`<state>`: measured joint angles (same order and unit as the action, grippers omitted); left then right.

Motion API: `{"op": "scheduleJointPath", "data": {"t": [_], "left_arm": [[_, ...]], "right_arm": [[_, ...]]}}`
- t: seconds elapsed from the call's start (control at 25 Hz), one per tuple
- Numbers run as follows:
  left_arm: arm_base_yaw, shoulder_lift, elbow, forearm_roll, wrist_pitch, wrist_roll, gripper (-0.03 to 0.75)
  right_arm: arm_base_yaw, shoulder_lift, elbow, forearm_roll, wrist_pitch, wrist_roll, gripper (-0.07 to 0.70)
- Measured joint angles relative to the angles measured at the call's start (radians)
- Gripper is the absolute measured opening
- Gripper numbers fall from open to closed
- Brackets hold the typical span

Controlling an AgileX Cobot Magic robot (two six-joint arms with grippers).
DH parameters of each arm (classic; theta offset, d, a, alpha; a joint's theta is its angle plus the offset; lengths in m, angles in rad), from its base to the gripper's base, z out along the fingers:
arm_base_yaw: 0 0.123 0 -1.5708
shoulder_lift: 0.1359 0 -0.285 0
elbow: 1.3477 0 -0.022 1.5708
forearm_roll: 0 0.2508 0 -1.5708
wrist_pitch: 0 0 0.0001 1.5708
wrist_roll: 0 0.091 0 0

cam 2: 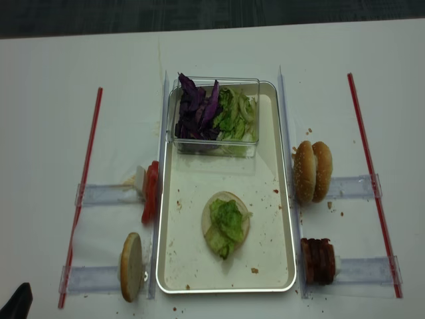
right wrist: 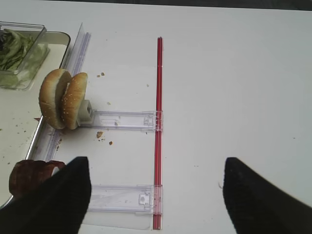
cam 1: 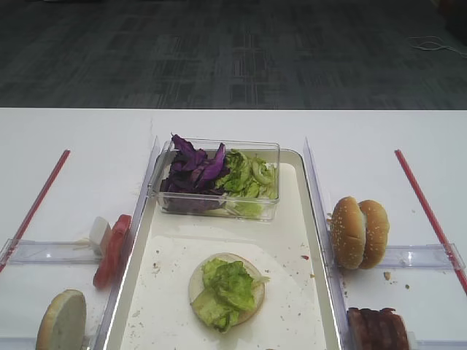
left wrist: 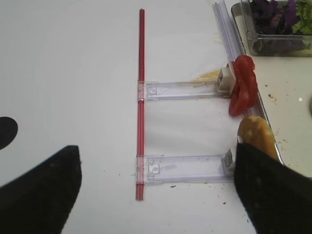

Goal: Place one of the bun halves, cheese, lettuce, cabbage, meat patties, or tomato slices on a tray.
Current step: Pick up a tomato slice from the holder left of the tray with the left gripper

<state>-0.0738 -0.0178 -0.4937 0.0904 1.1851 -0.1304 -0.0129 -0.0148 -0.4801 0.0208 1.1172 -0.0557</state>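
Lettuce [cam 1: 228, 290] lies on a bun half [cam 1: 252, 271] in the tray [cam 1: 303, 240] (no writing readable); both grippers' fingers [left wrist: 44, 190] spread, empty.

The tray [cam 2: 265, 266] was cream-white with a silvery rim, flecked with brown crumbs. On it lay a pale bun half [cam 2: 226, 219] topped with crinkly light-green lettuce [cam 2: 227, 222]. In the clear plastic box [cam 2: 216, 143] at the tray's far edge, dark purple cabbage [cam 2: 196, 109] sat beside more light-green leaves. Off the tray's left edge stood bright-red tomato slices [cam 2: 150, 191] and a bun half [cam 2: 131, 266] with a pale cut face; off its right edge were golden-brown, sesame-speckled bun halves [cam 2: 313, 171] and dark reddish-brown meat patties [cam 2: 317, 261]. The table [cam 2: 53, 80] was white, crossed by two red strips [cam 2: 83, 179] and clear plastic rails [cam 2: 106, 194]. The grippers' fingers [right wrist: 53, 200] were black.
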Motion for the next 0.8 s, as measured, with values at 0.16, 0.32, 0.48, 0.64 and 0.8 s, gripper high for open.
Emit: {"op": "scheduleJointPath", "data": {"t": [0.16,0.32,0.48,0.64,0.8], "left_arm": [[0.000,0.000,0.000,0.000,0.000,0.000,0.619],[0.000,0.000,0.000,0.000,0.000,0.000,0.619],[0.000,0.000,0.000,0.000,0.000,0.000,0.619],[0.000,0.000,0.000,0.000,0.000,0.000,0.619],[0.000,0.000,0.000,0.000,0.000,0.000,0.619]], "right_arm": [[0.000,0.000,0.000,0.000,0.000,0.000,0.590],[0.000,0.000,0.000,0.000,0.000,0.000,0.590],[0.000,0.000,0.000,0.000,0.000,0.000,0.590],[0.000,0.000,0.000,0.000,0.000,0.000,0.590],[0.000,0.000,0.000,0.000,0.000,0.000,0.590]]}}
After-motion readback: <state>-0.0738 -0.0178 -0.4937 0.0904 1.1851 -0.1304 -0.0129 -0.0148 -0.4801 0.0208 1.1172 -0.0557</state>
